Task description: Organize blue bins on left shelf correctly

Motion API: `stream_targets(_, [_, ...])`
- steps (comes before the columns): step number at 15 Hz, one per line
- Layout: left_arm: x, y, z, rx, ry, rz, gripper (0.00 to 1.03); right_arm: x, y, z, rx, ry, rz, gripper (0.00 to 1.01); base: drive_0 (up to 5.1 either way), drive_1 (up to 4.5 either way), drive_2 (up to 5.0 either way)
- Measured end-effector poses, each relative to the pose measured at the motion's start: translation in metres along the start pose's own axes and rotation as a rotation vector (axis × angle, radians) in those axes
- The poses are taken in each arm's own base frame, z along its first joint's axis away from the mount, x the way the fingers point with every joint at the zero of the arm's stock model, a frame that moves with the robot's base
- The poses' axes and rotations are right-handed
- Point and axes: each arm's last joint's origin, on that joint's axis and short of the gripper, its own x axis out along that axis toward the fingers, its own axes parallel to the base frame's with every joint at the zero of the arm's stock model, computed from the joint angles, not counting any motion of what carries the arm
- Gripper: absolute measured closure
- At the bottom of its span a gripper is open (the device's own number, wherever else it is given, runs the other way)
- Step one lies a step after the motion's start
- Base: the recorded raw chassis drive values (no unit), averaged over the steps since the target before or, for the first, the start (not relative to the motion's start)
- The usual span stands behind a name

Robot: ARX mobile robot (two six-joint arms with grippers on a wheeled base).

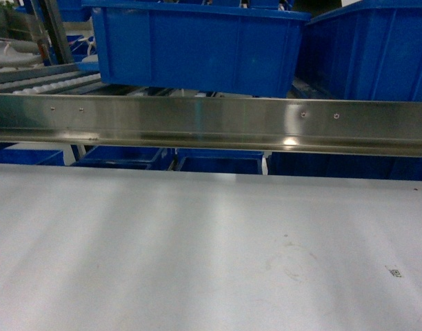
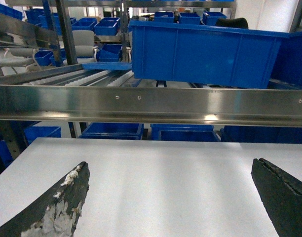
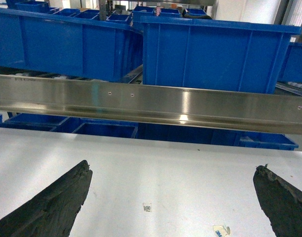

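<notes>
Blue crates (image 1: 197, 48) sit on left shelf (image 1: 211, 124), upper half of head frame; you see no lighter turquoise bin among them. Roller tracks (image 2: 99, 78) bare at upper left of left wrist frame. Steel front rail crosses mid-frame, white table (image 1: 197, 248) below. Left gripper (image 2: 170, 197) and right gripper (image 3: 170, 197) both spread wide, holding nothing, well above table, short of rail. Lift above rail before you reach; approach crate wall square.
</notes>
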Motion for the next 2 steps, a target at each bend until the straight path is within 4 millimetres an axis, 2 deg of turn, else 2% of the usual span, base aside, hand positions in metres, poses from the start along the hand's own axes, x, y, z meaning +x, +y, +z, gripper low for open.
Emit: stream_targets(2, [0.0, 0.0, 0.0, 0.0, 0.0, 0.0, 0.05, 0.0, 0.0, 0.0, 0.0, 0.0, 0.0, 0.03, 0.0, 0.0, 0.0])
